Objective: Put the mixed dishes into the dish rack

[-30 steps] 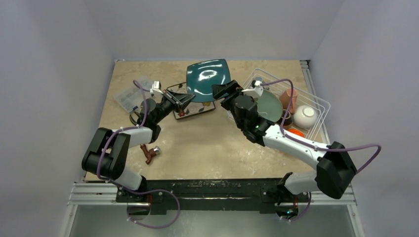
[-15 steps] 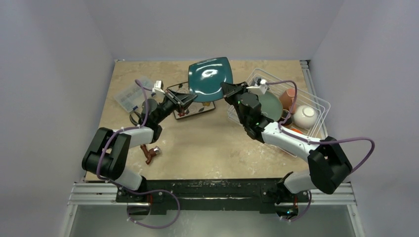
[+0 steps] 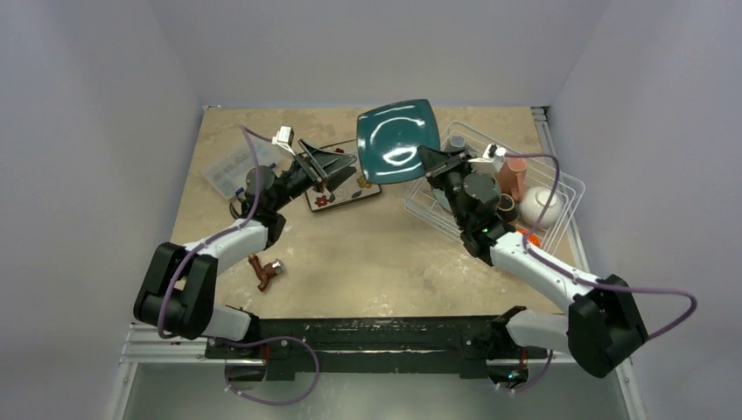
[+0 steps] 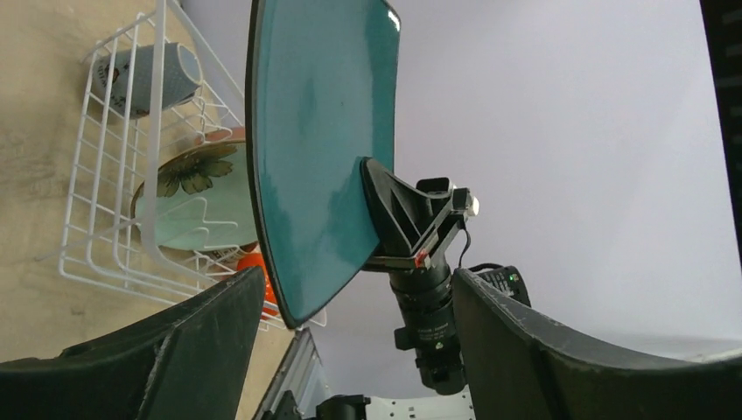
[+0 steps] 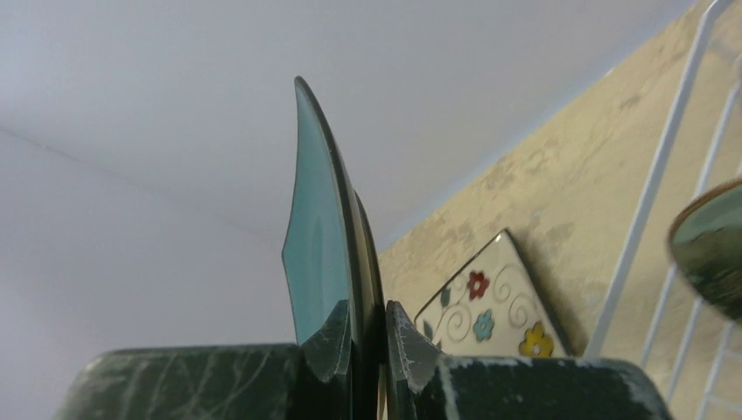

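The large white wire dish rack (image 3: 573, 188) stands at the right of the beige tabletop (image 3: 367, 254). Above its far-left corner hangs the glossy teal plate (image 3: 398, 140), its rim pinched in the right tool (image 3: 428, 156). Lowering it edge-first between free tines should seat it. The left tool (image 3: 337, 164) gapes wide and empty, to the plate's left.

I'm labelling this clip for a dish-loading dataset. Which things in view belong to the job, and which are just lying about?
Job: glossy square teal plate, clamped in the right gripper; square flower-patterned plate; white wire dish rack holding a pink mug and white bowl.
Lying about: clear plastic compartment box; small reddish-brown tool with a metal end.
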`<state>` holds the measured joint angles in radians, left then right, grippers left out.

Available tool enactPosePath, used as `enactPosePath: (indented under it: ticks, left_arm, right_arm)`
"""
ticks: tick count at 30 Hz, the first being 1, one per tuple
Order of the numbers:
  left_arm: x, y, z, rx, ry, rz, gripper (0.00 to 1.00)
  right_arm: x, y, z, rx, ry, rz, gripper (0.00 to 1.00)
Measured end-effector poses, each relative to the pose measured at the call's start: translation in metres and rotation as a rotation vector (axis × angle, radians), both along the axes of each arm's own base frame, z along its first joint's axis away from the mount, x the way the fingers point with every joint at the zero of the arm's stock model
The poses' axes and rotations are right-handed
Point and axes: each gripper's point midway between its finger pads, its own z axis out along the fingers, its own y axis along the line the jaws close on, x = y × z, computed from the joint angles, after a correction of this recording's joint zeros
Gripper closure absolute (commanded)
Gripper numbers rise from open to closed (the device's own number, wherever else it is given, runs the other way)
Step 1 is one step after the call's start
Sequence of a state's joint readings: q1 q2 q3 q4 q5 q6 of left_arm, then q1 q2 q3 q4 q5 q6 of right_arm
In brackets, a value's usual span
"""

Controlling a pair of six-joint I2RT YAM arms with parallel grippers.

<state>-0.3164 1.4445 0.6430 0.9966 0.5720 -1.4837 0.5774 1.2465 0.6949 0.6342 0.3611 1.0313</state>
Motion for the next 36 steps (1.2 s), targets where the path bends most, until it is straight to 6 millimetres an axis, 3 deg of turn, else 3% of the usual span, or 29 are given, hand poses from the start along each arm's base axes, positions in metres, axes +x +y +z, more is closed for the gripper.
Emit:
enactPosePath:
  ticks: [5, 8, 10, 20, 24, 30, 36]
  left_arm:
    - [-0.005, 0.002, 0.027, 0.085, -0.108, 0.019, 0.22]
    - [-0.006, 0.003, 0.031, 0.137, -0.144, 0.024, 0.22]
    - [-0.004, 0.002, 0.028, 0.175, -0.145, 0.016, 0.22]
    - [-0.001, -0.004, 0.007, 0.225, -0.102, -0.030, 0.23]
    - [-0.001, -0.006, 0.001, 0.228, -0.092, -0.047, 0.23]
    - [0.001, -0.009, -0.005, 0.213, -0.069, -0.066, 0.24]
    - [0.001, -0.010, -0.005, 0.200, -0.064, -0.077, 0.24]
  right_arm:
    - [-0.005, -0.065, 0.019, -0.122, -0.007, -0.094, 1.00]
    - [-0.013, -0.103, 0.028, -0.279, -0.008, -0.152, 1.00]
    - [-0.023, -0.117, 0.034, -0.421, -0.014, -0.149, 1.00]
    - [-0.081, -0.134, 0.059, -0.976, -0.167, -0.033, 1.00]
    - [-0.081, -0.139, 0.056, -1.096, -0.182, -0.026, 1.00]
    - [-0.075, -0.139, 0.036, -1.267, -0.173, 0.047, 1.00]
    - [-0.070, -0.137, 0.037, -1.371, -0.273, 0.062, 1.00]
